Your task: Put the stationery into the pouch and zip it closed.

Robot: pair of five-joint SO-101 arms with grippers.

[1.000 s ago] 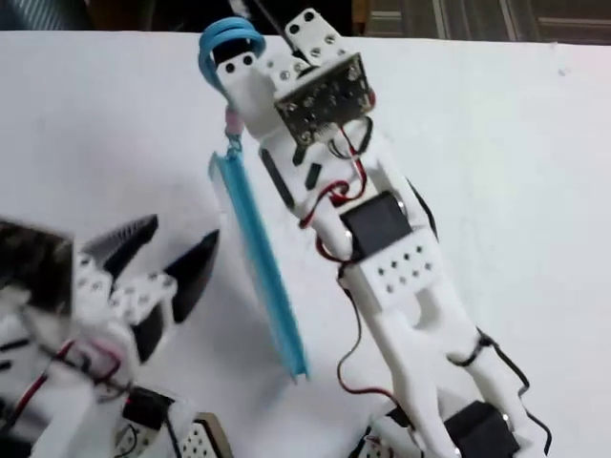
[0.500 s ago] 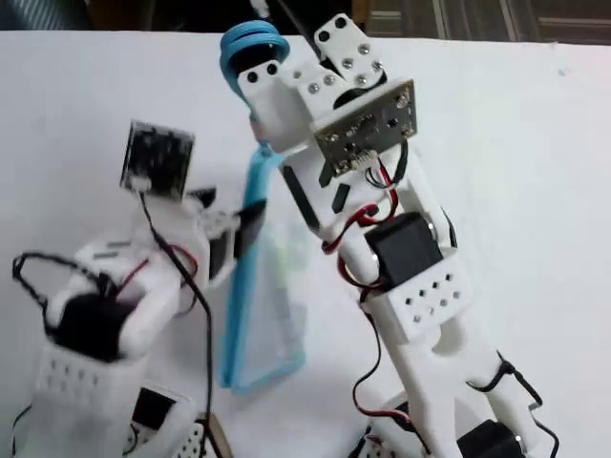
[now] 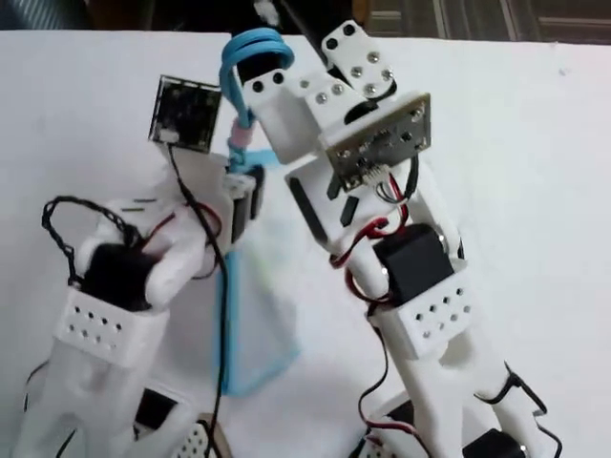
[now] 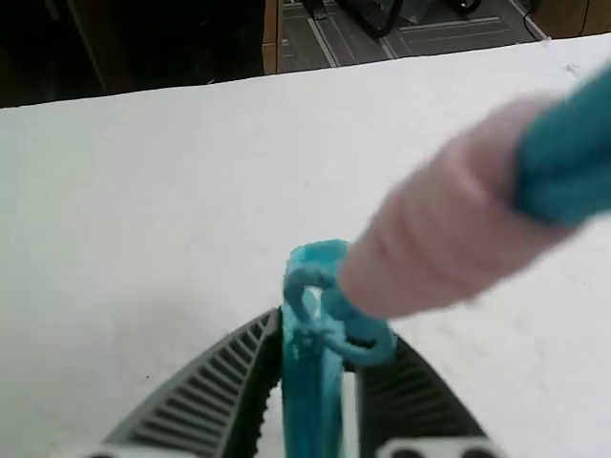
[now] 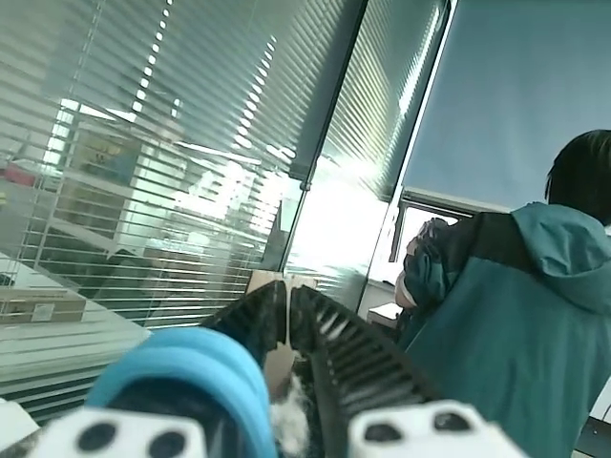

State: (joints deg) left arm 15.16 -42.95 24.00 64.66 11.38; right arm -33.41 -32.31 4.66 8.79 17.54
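The left claw (image 4: 310,329), earlier open and well apart from the pouch (image 3: 253,324), has swung in and closed on the pouch's top edge, just below the right claw (image 5: 287,291). The pouch has turned from edge-on to face-on.

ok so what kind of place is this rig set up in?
Probably an office or lab. Behind the arms there are venetian blinds, a roller shade and a cardboard box, and the work surface is a plain white table.
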